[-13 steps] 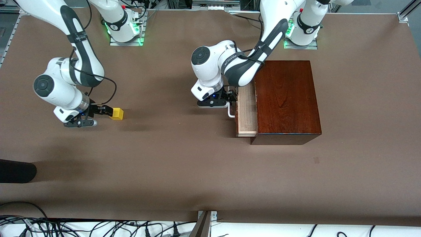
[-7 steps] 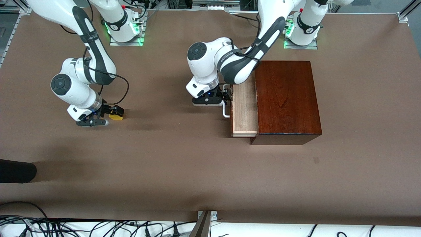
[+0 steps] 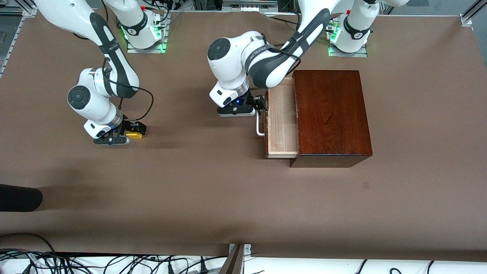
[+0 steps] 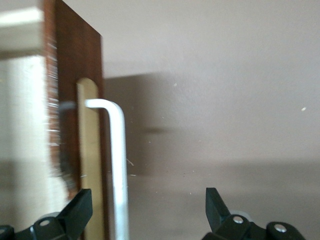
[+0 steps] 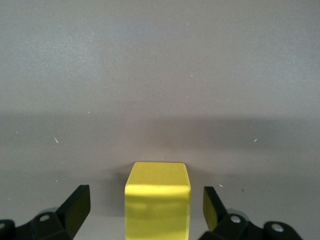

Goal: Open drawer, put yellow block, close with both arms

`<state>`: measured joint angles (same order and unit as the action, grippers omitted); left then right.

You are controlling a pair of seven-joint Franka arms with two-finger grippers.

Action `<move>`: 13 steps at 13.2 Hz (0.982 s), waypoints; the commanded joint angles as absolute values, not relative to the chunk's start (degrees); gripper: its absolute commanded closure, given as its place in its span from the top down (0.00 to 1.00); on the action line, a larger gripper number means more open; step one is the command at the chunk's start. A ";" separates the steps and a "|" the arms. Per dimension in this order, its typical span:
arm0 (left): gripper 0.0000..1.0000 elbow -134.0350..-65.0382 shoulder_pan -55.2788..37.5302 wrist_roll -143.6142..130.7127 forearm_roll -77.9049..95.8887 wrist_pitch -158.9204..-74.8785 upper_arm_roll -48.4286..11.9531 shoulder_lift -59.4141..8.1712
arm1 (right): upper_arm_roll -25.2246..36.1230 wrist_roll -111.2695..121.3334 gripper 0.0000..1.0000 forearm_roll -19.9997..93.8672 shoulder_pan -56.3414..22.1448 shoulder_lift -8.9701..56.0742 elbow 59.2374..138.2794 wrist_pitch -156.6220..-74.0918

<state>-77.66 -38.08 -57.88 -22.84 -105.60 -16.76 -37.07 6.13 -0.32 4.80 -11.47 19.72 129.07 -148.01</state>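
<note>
Straddling yellow block [image 5: 158, 200], R tool [image 5: 145, 207] open, drawer [image 3: 282, 121] ajar

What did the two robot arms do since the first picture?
The left gripper pulled the white bar handle, sliding the pale wooden drawer farther out toward the right arm's end. The right gripper moved in over the small yellow block, fingers open on either side. The block and the dark reddish-brown wooden box stayed put.
</note>
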 commanded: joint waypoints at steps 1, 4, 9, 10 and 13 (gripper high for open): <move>1.00 -77.87 -37.97 -57.75 -21.88 -100.12 -16.70 -30.25 | 6.24 0.09 1.00 5.71 -11.60 20.04 129.90 -149.33; 1.00 -77.87 -33.95 -50.75 -20.13 -93.02 -16.52 -24.45 | 6.24 0.26 0.89 5.71 -11.51 20.74 129.99 -149.33; 1.00 -78.57 -18.58 -27.10 -11.89 -90.26 -16.52 -16.54 | 6.33 1.58 0.25 5.62 -11.51 21.36 129.99 -149.06; 1.00 -78.49 -16.02 -25.16 -10.82 -90.18 -16.52 -15.65 | 6.33 1.50 0.18 5.62 -11.51 21.18 129.99 -148.89; 1.00 -80.24 -10.04 -15.69 -10.64 -89.65 -16.52 -11.26 | 6.33 4.55 0.05 5.36 -11.51 19.26 129.38 -148.45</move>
<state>-76.91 -12.83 -21.65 -12.04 -90.20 -15.84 -15.72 6.23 1.11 4.78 -11.45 21.35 129.17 -148.28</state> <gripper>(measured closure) 0.000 0.445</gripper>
